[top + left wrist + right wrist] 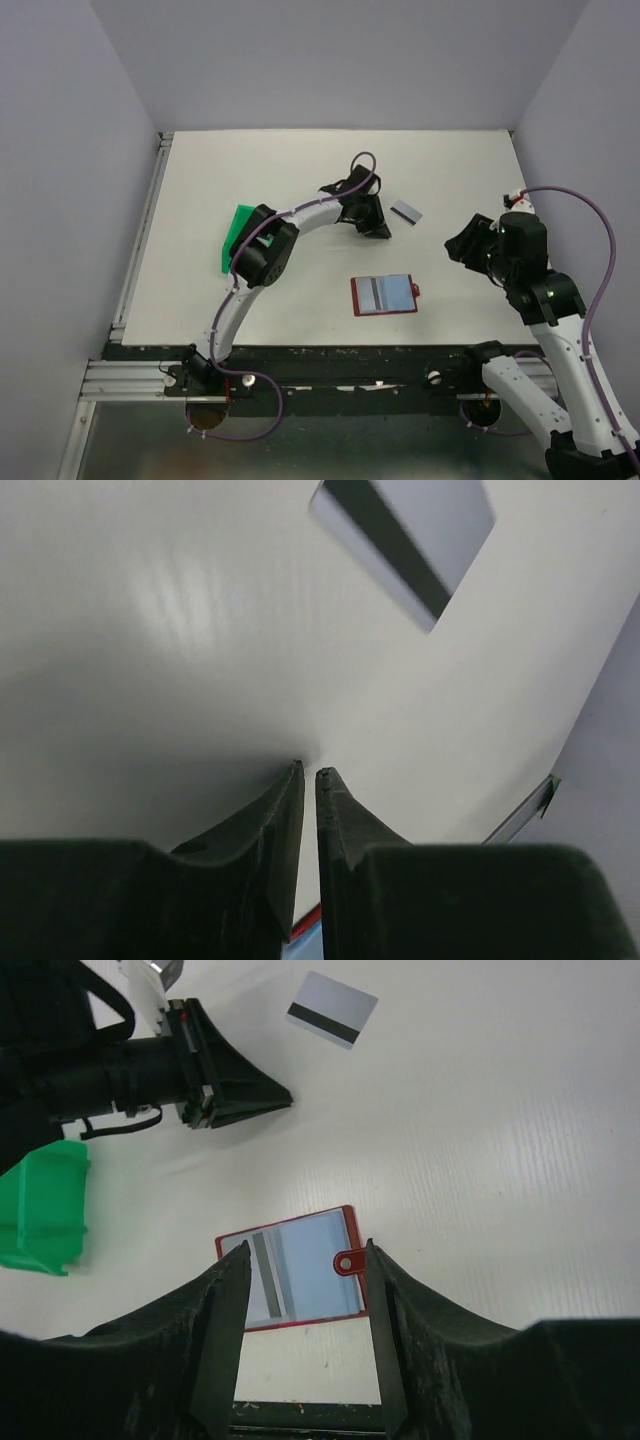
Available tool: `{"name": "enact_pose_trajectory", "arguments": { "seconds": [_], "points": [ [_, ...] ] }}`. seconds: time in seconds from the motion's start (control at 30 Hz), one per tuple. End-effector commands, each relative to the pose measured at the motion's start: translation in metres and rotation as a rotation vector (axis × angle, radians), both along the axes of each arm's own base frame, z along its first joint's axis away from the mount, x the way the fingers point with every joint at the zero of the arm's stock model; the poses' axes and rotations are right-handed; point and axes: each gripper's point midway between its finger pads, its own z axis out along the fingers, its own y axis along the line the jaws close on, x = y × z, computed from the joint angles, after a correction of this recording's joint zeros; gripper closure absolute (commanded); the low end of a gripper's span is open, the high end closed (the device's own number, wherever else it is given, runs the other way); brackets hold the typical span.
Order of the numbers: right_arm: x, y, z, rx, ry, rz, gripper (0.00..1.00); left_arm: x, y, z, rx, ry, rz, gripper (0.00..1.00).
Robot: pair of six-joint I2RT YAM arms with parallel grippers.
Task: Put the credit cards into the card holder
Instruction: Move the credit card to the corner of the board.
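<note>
The left arm reaches out from its base, elbow bent over the tray, forearm curving right toward the table's middle. The left gripper points down close to the surface, its fingers drawn almost together with only a thin slit between them and nothing in it. A loose card lies flat just beyond its tip, to the right, dark stripe up. The right arm is folded back at the right side, and the right gripper hangs above the surface with its jaws about half open and empty, aimed toward the holder.

The holder lies open near the front edge between the two arms, pale blue inside facing up, red tab to the right. A second card sits in its left half.

Bare surface runs behind the loose card to the far edge, and between the holder and the right gripper.

The table is matt white, walled in pale grey on three sides, with a metal rail down its left edge.
</note>
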Motion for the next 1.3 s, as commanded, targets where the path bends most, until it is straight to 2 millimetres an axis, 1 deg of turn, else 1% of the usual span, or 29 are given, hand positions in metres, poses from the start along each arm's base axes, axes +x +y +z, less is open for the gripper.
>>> {"name": "enact_pose_trajectory", "arguments": {
  "seconds": [0.0,0.03,0.07,0.1,0.13,0.17,0.2,0.23,0.27,0.3,0.33,0.37,0.4,0.43,0.47,0.5,0.53,0.57,0.6,0.63,0.67,0.7,0.73,0.77,0.83,0.93,1.07,1.27],
  "points": [
    [0.012,0.006,-0.026,-0.017,0.084,0.025,0.42,-0.018,0.035,0.017,0.051,-0.078,0.023,0.73],
    [0.017,0.008,-0.03,-0.023,0.102,0.037,0.42,-0.022,0.043,0.023,0.058,-0.106,0.025,0.73],
    [0.025,0.012,-0.034,-0.027,0.122,0.048,0.42,-0.024,0.049,0.035,0.059,-0.155,0.033,0.72],
    [0.035,0.014,-0.039,-0.031,0.137,0.055,0.42,-0.027,0.058,0.04,0.065,-0.182,0.041,0.72],
    [0.047,0.019,-0.04,-0.03,0.138,0.066,0.43,-0.028,0.064,0.053,0.061,-0.223,0.049,0.71],
    [0.058,0.021,-0.046,-0.038,0.158,0.072,0.43,-0.034,0.071,0.055,0.067,-0.24,0.05,0.71],
    [0.071,0.023,-0.048,-0.045,0.168,0.072,0.44,-0.036,0.074,0.064,0.061,-0.269,0.048,0.7],
    [0.083,0.026,-0.058,-0.051,0.204,0.081,0.45,-0.041,0.08,0.068,0.063,-0.283,0.045,0.7],
    [0.096,0.03,-0.058,-0.05,0.205,0.085,0.47,-0.044,0.084,0.073,0.063,-0.298,0.047,0.7],
    [0.108,0.034,-0.065,-0.052,0.221,0.091,0.48,-0.047,0.09,0.078,0.064,-0.315,0.049,0.7],
    [0.123,0.037,-0.064,-0.049,0.213,0.092,0.48,-0.051,0.093,0.081,0.061,-0.325,0.049,0.7],
    [0.138,0.039,-0.068,-0.052,0.215,0.092,0.48,-0.055,0.097,0.083,0.058,-0.333,0.05,0.7],
    [0.15,0.038,-0.076,-0.057,0.233,0.082,0.49,-0.059,0.1,0.084,0.055,-0.34,0.049,0.7],
    [0.164,0.039,-0.078,-0.054,0.231,0.075,0.49,-0.061,0.102,0.086,0.049,-0.352,0.048,0.7],
    [0.176,0.038,-0.086,-0.051,0.245,0.07,0.49,-0.065,0.106,0.086,0.047,-0.356,0.047,0.7],
    [0.188,0.039,-0.088,-0.044,0.245,0.067,0.49,-0.067,0.107,0.088,0.043,-0.366,0.043,0.7],
    [0.198,0.036,-0.099,-0.046,0.268,0.058,0.49,-0.069,0.11,0.088,0.046,-0.37,0.04,0.7],
    [0.208,0.036,-0.101,-0.045,0.27,0.051,0.49,-0.071,0.112,0.09,0.044,-0.375,0.041,0.7],
    [0.216,0.034,-0.108,-0.044,0.282,0.044,0.49,-0.074,0.114,0.092,0.04,-0.386,0.039,0.7],
    [0.225,0.034,-0.109,-0.044,0.281,0.04,0.49,-0.075,0.116,0.094,0.04,-0.396,0.038,0.7],
    [0.232,0.033,-0.114,-0.044,0.288,0.037,0.49,-0.077,0.117,0.098,0.034,-0.41,0.036,0.7],
    [0.237,0.03,-0.124,-0.047,0.309,0.03,0.49,-0.078,0.119,0.1,0.028,-0.421,0.035,0.7],
    [0.243,0.028,-0.128,-0.046,0.32,0.021,0.49,-0.079,0.122,0.104,0.027,-0.439,0.035,0.7],
    [0.245,0.03,-0.137,-0.022,0.347,0.033,0.49,-0.081,0.124,0.106,0.027,-0.451,0.035,0.7],
    [0.251,0.027,-0.152,0.013,0.385,0.023,0.49,-0.084,0.131,0.109,0.034,-0.473,0.04,0.7],
    [0.255,0.028,-0.168,0.075,0.426,0.037,0.49,-0.088,0.14,0.112,0.051,-0.492,0.048,0.7],
    [0.258,0.033,-0.181,0.105,0.455,0.042,0.49,-0.094,0.148,0.104,0.071,-0.487,0.049,0.7],
    [0.267,0.031,-0.186,0.103,0.454,0.028,0.49,-0.099,0.152,0.091,0.086,-0.46,0.047,0.7]
  ]
}}
